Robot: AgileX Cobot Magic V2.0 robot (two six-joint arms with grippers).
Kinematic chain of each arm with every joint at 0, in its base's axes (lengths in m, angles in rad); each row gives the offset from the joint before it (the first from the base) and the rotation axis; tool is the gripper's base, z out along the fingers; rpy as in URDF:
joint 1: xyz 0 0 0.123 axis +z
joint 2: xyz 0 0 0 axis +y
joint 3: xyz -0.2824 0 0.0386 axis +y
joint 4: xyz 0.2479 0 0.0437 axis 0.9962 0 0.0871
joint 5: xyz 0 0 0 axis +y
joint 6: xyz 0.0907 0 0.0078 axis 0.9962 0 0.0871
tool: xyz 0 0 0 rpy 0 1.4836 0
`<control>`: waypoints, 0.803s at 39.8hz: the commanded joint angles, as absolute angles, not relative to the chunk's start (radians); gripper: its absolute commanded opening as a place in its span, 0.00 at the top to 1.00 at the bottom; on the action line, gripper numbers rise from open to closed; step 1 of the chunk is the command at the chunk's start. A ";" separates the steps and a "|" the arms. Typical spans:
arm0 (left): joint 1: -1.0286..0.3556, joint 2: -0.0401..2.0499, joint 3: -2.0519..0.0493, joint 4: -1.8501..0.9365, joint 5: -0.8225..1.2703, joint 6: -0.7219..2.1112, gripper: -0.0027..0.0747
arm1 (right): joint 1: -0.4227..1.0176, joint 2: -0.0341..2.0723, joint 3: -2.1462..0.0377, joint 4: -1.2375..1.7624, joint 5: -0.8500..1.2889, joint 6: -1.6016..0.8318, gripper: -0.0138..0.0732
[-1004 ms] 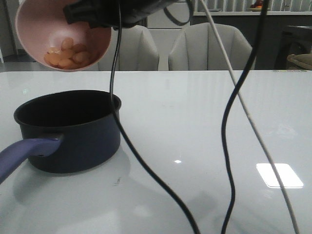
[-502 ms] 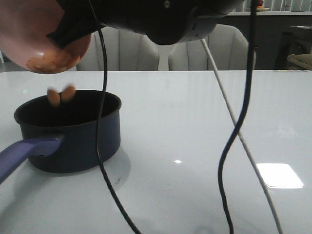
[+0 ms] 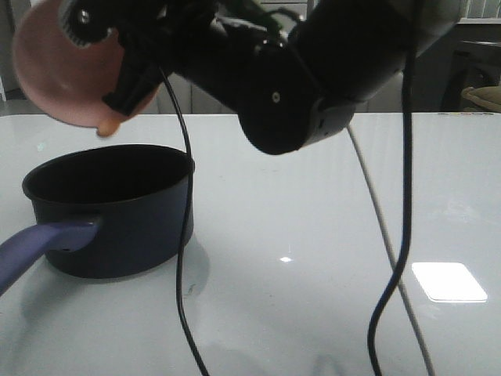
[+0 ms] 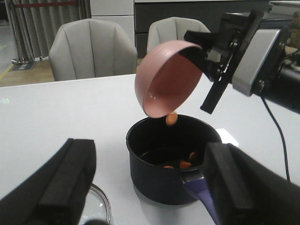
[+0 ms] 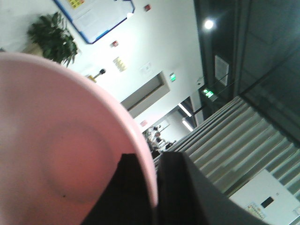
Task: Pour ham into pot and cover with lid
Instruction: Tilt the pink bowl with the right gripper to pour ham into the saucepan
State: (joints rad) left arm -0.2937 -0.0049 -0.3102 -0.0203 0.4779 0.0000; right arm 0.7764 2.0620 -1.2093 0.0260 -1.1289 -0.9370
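Right gripper (image 4: pixel 199 49) is pinching the pink bowl (image 4: pixel 164 77) rim, tipping it over the pot (image 4: pixel 168 164). Ham (image 4: pixel 172 119) is dropping in. Left gripper (image 4: pixel 150 183) is sitting spread wide.

An office or showroom is suggested. Padded chairs (image 4: pixel 91 47) are drawn up to a white table (image 3: pixel 329 227). A noticeboard (image 5: pixel 96 16) is hung on the wall.

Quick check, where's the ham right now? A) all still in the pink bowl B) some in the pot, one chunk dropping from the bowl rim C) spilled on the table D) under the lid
B: the left wrist view shows ham chunks on the pot floor and one more chunk falling just below the tipped pink bowl, held by the right gripper.
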 commanded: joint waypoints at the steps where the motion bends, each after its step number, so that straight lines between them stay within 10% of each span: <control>1: -0.302 -0.024 -0.334 -0.027 0.391 -0.007 0.31 | 0.774 2.021 -1.231 0.029 -1.237 -0.947 0.69; 12: -0.302 -0.024 -0.334 -0.027 0.391 -0.007 0.31 | 0.774 1.992 -1.234 0.250 -1.154 -0.661 0.69; 32: -0.302 -0.024 -0.334 -0.027 0.391 -0.007 0.31 | 0.648 1.683 -1.306 0.552 0.017 -0.464 0.69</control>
